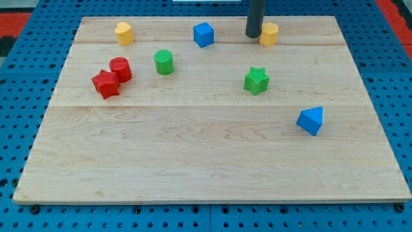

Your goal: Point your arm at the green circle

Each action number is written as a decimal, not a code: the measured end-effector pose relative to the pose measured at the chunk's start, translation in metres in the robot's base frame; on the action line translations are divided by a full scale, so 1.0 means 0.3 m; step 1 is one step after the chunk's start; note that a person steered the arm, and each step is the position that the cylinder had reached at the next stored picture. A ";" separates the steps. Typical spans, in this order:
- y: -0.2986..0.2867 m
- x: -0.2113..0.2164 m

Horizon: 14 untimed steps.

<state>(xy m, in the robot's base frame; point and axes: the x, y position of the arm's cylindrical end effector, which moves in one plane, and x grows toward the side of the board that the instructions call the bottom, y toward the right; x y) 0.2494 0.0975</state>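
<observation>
The green circle (pixel 164 62) is a short green cylinder standing on the wooden board (pixel 206 161) in the upper left part of the view. My tip (pixel 253 36) is the lower end of the dark rod near the view's top, right of centre. It sits just left of a yellow block (pixel 269 33), touching or nearly touching it. The tip is far to the right of and above the green circle, with a blue cube (pixel 203 34) lying between them along the top edge.
A yellow block (pixel 124 33) sits at the top left. A red cylinder (pixel 120 69) and a red star-like block (pixel 105 84) touch at the left. A green star (pixel 256 80) is right of centre. A blue triangle (pixel 311 120) lies at the right.
</observation>
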 end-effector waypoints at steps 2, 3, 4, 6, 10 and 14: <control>-0.264 0.008; -0.406 0.053; -0.279 0.091; -0.140 0.144; -0.358 0.174; -0.481 0.175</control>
<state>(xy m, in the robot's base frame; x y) 0.3018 -0.0467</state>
